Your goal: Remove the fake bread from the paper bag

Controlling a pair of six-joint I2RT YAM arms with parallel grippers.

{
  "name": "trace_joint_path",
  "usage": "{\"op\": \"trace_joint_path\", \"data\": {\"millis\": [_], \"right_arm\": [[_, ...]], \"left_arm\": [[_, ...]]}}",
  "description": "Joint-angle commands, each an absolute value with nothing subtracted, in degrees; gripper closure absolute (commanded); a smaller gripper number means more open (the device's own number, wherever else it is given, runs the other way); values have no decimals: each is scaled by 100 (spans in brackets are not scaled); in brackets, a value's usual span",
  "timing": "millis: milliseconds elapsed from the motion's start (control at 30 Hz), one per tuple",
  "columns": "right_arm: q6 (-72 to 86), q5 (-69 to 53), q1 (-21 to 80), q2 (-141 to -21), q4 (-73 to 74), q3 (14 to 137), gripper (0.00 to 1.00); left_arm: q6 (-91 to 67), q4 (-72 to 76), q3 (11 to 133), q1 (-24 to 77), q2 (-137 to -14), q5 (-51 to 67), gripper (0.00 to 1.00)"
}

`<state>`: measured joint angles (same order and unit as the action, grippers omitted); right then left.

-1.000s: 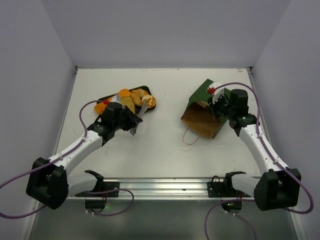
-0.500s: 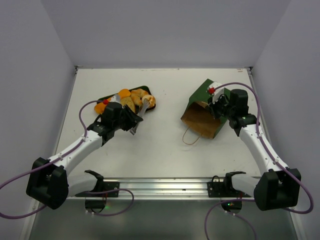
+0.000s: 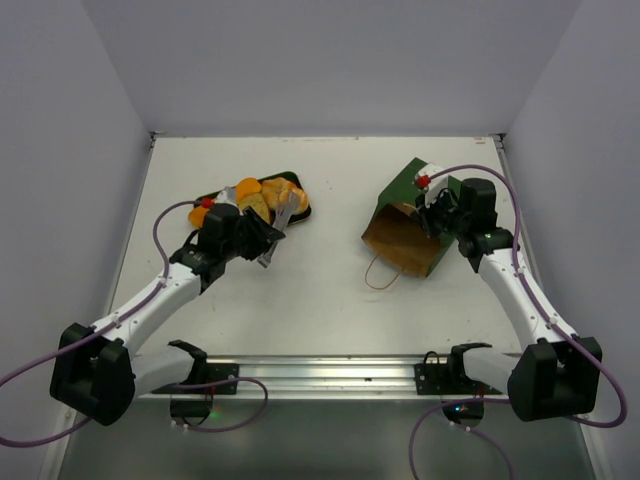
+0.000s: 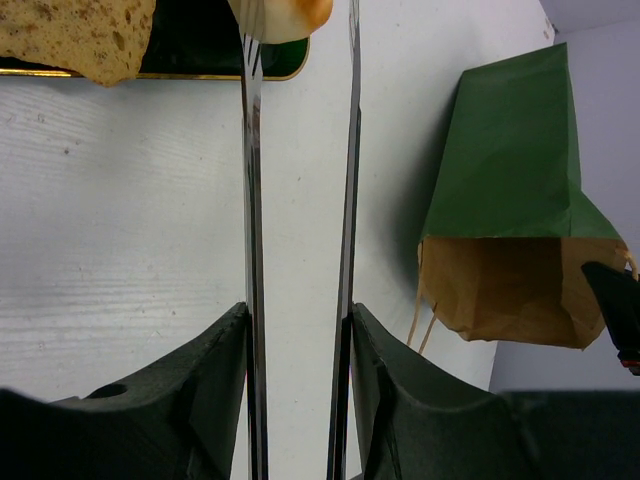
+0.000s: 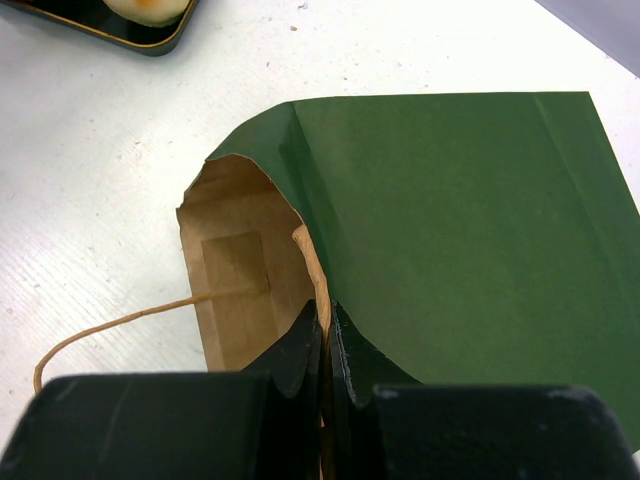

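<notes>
at the tips of the right gripper (image 5: 327, 335) the rim of the paper bag (image 5: 450, 220) is pinched, while the left gripper (image 3: 276, 239) is seen slightly parted and holding metal tongs.

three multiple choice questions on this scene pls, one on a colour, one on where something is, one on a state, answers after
1. What colour is the inside of the tall dark green paper bag?
A) white
B) red
C) brown

2. Where do the small toy bread pieces lie?
A) inside the bag
B) on the dark green flat tray
C) stacked on top of the bag

3. How is the right gripper?
A) shut on the bag's rim
B) open above the tray
C) shut on a roll

Answers:
1 C, the bag lies on its side and its open mouth shows brown kraft paper.
2 B, the pieces sit on the tray at the table's left, apart from the bag.
3 A, the right wrist view shows its fingers pinched on the rim at the mouth.
</notes>
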<state>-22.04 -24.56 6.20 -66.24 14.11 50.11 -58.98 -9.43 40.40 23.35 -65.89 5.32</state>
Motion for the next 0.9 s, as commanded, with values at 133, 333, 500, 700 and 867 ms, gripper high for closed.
{"op": "trace_joint_path", "data": {"millis": [133, 333, 500, 700, 867], "right_arm": [[-2136, -2443, 589, -6469, 1178, 4966, 100], [-2153, -2434, 580, -6469, 1169, 4966, 100], [-2153, -2461, 589, -6460, 1178, 4966, 100], [-2250, -2706, 589, -6442, 1327, 5071, 100], [-2513, -3146, 545, -6495, 1801, 5483, 100]], "left_arm": [[-6056, -659, 4069, 2241, -6416, 633, 54], [-6056, -642, 4008, 2232, -6346, 677, 54], [-5854, -895, 4017, 2232, -5951, 721, 56], [-5345, -1247, 4017, 2232, -5467, 1176, 60], [-4695, -1116, 3788, 2320, -5161, 2591, 63]]}}
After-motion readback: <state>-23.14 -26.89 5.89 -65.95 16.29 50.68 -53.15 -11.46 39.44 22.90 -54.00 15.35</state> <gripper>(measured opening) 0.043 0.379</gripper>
